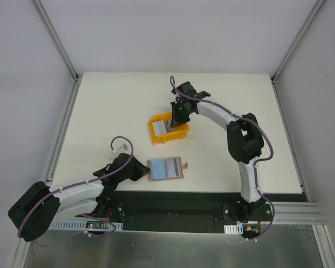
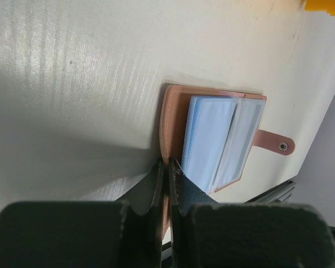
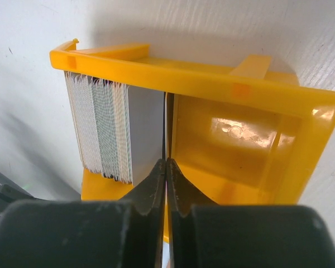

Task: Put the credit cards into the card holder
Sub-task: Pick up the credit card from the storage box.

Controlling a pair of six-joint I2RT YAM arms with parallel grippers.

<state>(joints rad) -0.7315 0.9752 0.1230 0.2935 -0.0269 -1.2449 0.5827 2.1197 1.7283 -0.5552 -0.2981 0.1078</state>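
The card holder (image 1: pixel 166 168) lies open on the white table, brown cover down and pale blue sleeves up, its tab clasp (image 2: pixel 281 145) pointing right. My left gripper (image 2: pixel 168 163) is shut on the near-left edge of its brown cover (image 2: pixel 176 117); in the top view it (image 1: pixel 143 171) sits at the holder's left side. A stack of credit cards (image 3: pixel 106 131) stands on edge in the left part of the yellow bin (image 3: pixel 212 84). My right gripper (image 3: pixel 166 162) reaches down into the bin (image 1: pixel 181 133), shut on one thin credit card (image 3: pixel 167 123) seen edge-on just right of the stack.
The yellow bin stands mid-table, behind the holder. The table's near edge with a dark rail (image 1: pixel 173 201) runs just below the holder. Grey walls and frame posts (image 1: pixel 56 39) close in the back and sides.
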